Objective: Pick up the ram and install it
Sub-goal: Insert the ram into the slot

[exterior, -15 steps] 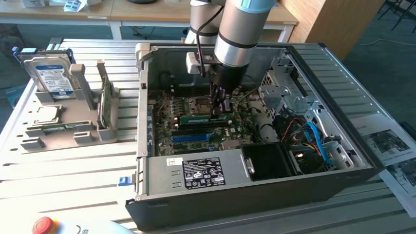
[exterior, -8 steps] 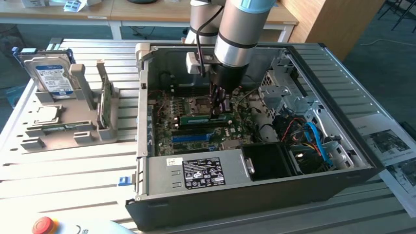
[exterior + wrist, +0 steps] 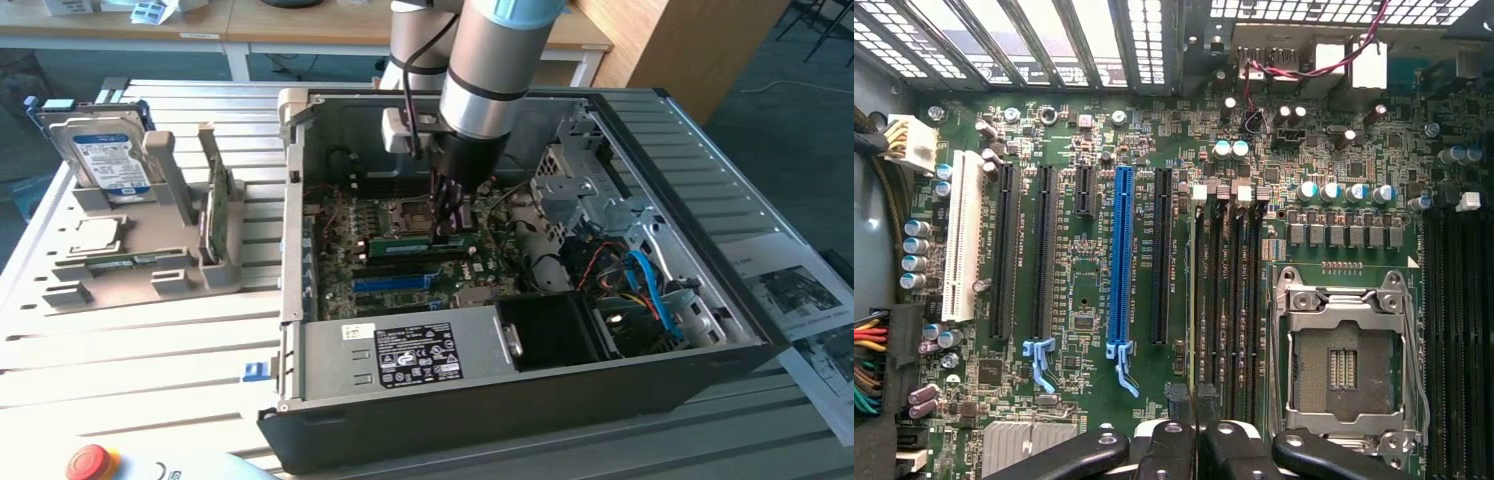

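The ram [image 3: 400,243], a thin green stick, stands on edge along the black memory slots [image 3: 1232,300] of the motherboard [image 3: 387,270] inside the open computer case [image 3: 694,350]. My gripper [image 3: 450,225] reaches down into the case and is shut on the ram's end nearer the exterior view's right. In the wrist view the ram [image 3: 1200,300] shows edge-on as a narrow line along the outermost slot, running out from between the black fingertips of my gripper [image 3: 1194,445]. I cannot tell whether it is fully seated.
The empty processor socket [image 3: 1344,360] lies beside the slots, with a blue expansion slot [image 3: 1121,260] on their other side. Outside the case, a grey holder [image 3: 147,265] carries a hard drive [image 3: 110,160], a processor chip [image 3: 94,235] and another green stick [image 3: 214,215]. A red button [image 3: 90,462] sits at the table's front.
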Available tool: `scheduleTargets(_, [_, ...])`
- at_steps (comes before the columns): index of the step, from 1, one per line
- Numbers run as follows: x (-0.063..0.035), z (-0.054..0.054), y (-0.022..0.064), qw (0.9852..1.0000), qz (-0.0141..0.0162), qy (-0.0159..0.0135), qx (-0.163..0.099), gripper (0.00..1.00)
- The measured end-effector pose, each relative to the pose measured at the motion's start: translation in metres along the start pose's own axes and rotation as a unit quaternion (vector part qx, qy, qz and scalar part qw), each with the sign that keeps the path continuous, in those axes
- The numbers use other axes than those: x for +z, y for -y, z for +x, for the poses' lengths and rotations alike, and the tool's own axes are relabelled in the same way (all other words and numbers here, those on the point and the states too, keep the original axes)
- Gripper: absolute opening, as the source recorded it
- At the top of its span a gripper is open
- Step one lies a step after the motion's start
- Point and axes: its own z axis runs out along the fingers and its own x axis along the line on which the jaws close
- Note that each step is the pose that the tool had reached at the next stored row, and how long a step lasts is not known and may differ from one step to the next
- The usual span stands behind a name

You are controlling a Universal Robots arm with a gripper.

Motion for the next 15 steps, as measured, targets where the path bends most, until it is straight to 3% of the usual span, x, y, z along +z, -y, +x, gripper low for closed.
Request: scheduleTargets(15, [0.0022,-0.0022,0.0002,1.0,-0.0001,-0.0001,0.0,0.11])
